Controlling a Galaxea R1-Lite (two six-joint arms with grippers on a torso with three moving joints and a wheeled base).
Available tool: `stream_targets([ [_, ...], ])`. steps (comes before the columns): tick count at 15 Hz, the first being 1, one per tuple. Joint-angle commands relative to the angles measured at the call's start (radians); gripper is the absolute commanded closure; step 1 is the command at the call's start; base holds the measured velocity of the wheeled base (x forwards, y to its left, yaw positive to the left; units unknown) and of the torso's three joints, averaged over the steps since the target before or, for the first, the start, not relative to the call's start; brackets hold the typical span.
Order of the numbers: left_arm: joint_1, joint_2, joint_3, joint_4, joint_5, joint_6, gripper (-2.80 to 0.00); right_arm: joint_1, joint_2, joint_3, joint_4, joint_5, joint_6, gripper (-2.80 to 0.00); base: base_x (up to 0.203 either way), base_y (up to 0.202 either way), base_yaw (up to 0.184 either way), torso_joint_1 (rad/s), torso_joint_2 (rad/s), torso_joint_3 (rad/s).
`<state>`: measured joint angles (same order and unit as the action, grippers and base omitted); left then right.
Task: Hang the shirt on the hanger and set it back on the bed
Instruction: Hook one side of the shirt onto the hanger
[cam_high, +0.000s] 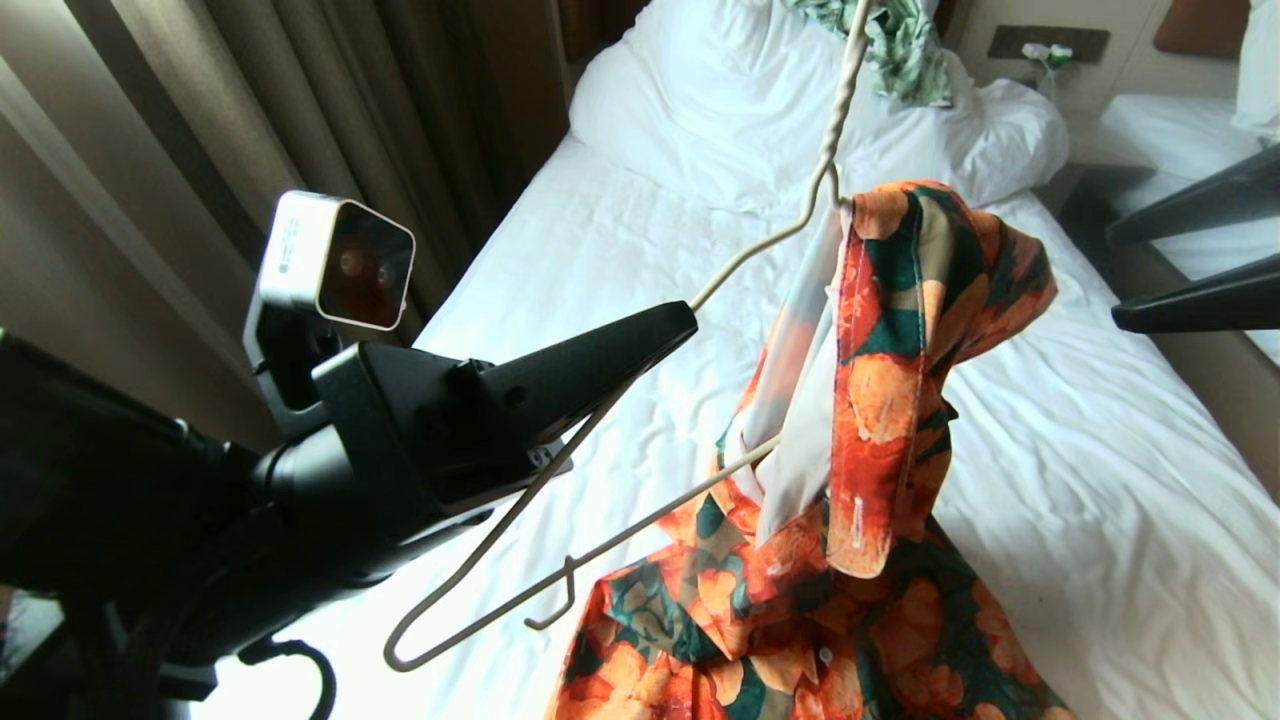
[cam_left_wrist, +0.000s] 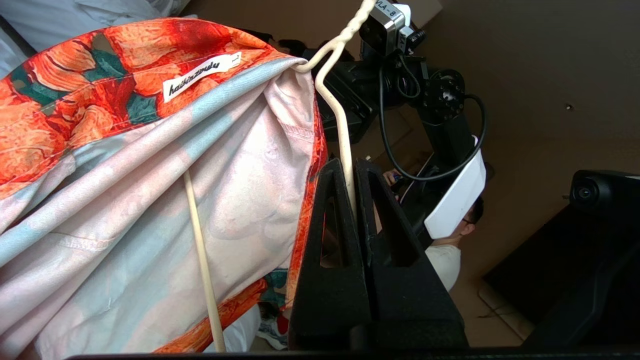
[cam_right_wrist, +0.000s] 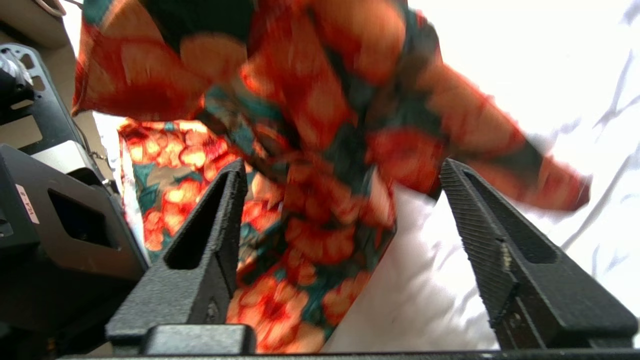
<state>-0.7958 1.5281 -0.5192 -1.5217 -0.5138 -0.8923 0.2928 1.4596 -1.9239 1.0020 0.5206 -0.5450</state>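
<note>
The cream wire hanger (cam_high: 760, 250) hangs tilted above the bed (cam_high: 600, 260). My left gripper (cam_high: 685, 322) is shut on its upper wire just below the twisted neck; in the left wrist view the hanger (cam_left_wrist: 343, 135) runs between the closed fingers of the left gripper (cam_left_wrist: 350, 169). The orange-flowered shirt (cam_high: 900, 330) is draped over one arm of the hanger, its collar label (cam_left_wrist: 200, 75) up. Its lower part is bunched below. The hanger's near arm is bare. My right gripper (cam_high: 1113, 278) stands open to the right of the shirt (cam_right_wrist: 310, 100), with nothing held in the right gripper (cam_right_wrist: 342, 167).
A pillow and bunched duvet (cam_high: 720, 110) lie at the head of the bed with a green-and-white cloth (cam_high: 905, 50) on them. Brown curtains (cam_high: 200, 110) hang at the left. A second bed (cam_high: 1170, 130) shows at the far right. A person (cam_left_wrist: 450, 250) sits behind the robot.
</note>
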Motion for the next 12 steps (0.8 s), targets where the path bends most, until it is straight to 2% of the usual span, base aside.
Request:
stream_targets([
  [1,-0.018,-0.009,0.008,-0.008,-0.003,-0.008,0.0,0.003,-0.002,0.002,0.0,0.013,-0.022,-2.8,0.0,0.0,0.0,0.0,0.0,0.0],
  [5,-0.055,-0.003,0.018,-0.008,-0.003,-0.01,0.0,0.003,0.013,0.003,0.003,0.018,-0.105,-2.8,0.0,0.0,0.0,0.0,0.0,0.0],
  [7,-0.06,-0.009,0.024,-0.008,-0.034,-0.012,0.0,0.004,0.037,-0.005,-0.002,0.022,-0.156,-2.8,0.0,0.0,0.0,0.0,0.0,0.0],
  [12,-0.072,-0.004,0.035,-0.008,-0.045,-0.013,0.0,0.059,0.1,-0.006,-0.07,0.022,-0.211,-2.8,0.0,0.0,0.0,0.0,0.0,0.0],
])
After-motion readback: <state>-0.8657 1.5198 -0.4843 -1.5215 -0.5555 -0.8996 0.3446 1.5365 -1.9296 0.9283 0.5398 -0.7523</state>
